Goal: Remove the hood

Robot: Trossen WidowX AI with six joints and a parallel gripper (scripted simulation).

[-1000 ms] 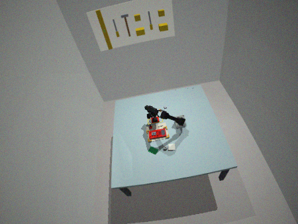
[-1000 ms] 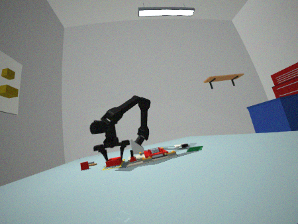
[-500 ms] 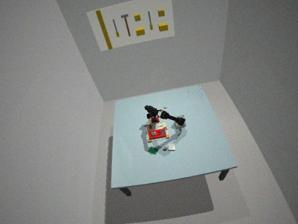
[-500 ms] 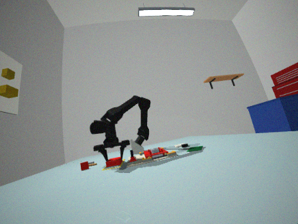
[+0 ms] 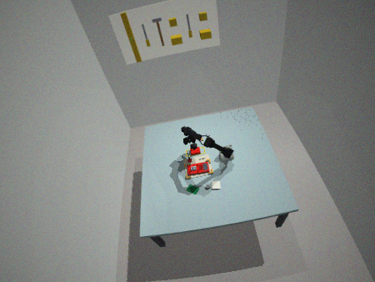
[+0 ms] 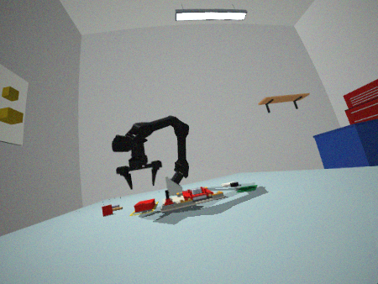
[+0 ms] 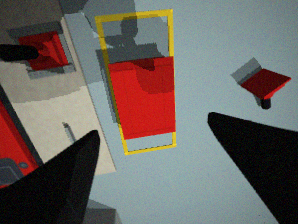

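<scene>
The red hood (image 7: 142,97) (image 6: 144,205) (image 5: 194,151) lies flat on the table inside the yellow marked rectangle (image 7: 150,147), with its left edge close to the yellow line. My gripper (image 7: 154,125) (image 6: 140,185) is open and empty. It hangs well above the hood and touches nothing. The toy car (image 6: 193,197) (image 5: 198,167), red and beige on a flat base, stands right beside the marked area. Its open front shows at the left of the wrist view (image 7: 45,50).
A small red part (image 7: 265,82) (image 6: 107,210) lies on the table beyond the marked area. A green piece (image 5: 192,188) (image 6: 247,188) and a white piece (image 5: 216,184) lie on the car's other side. The arm's base (image 5: 227,153) stands by the car.
</scene>
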